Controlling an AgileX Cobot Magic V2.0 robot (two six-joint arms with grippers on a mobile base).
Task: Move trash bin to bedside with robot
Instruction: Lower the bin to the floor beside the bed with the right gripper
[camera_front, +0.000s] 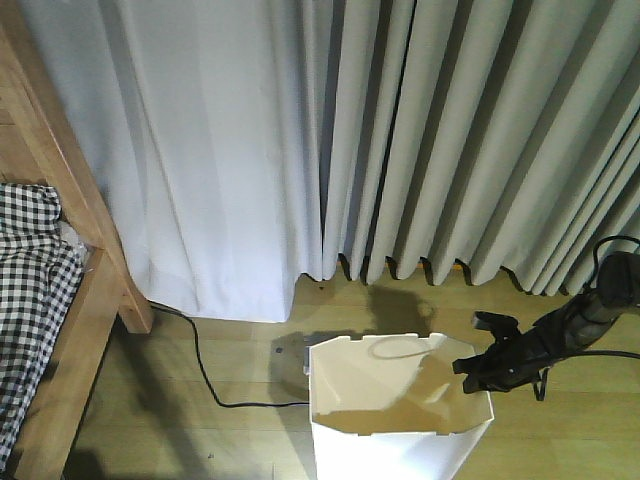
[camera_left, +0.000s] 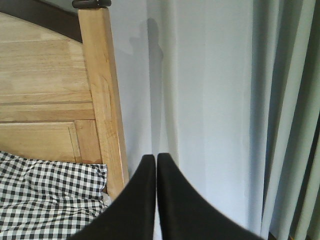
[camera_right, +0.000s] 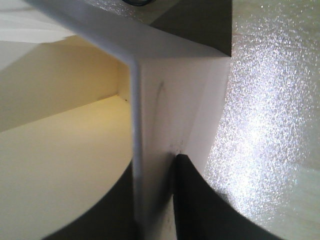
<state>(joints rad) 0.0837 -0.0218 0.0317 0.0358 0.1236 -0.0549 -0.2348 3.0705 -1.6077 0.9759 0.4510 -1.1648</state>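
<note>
Trash bin (camera_front: 398, 410) stands on the floor before the curtains (camera_front: 400, 130), well apart from the bed (camera_front: 60, 300); move judged incomplete. Right gripper (camera_front: 478, 365) clamped on bin's rim wall (one finger inside, one outside). Left gripper (camera_left: 156, 165): jaws together, holding nothing.

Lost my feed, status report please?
Right gripper clamped on trash bin rim. Left gripper shut, empty. Bed left; black cable on the floor between.
</note>
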